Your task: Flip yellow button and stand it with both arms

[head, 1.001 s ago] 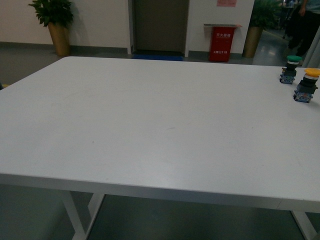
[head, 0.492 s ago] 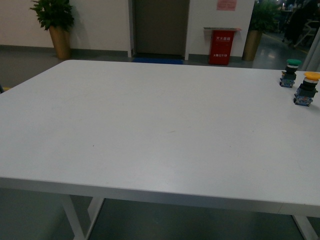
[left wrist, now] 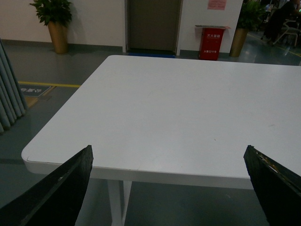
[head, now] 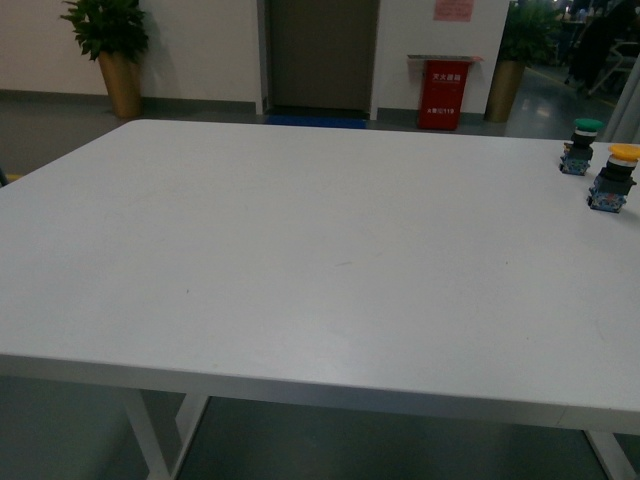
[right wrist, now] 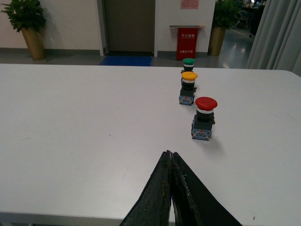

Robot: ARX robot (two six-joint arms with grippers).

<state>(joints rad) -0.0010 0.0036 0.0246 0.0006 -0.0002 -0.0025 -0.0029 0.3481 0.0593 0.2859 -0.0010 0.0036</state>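
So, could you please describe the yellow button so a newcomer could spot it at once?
On the white table, three push-buttons stand upright in a row. The yellow button is the middle one, between the green button and the red button, alone in having a yellow-orange cap.

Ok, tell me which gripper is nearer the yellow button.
Right. The right gripper, fingers together, faces the yellow button standing beyond the red button. The left gripper, spread open, sees only bare table, no button.
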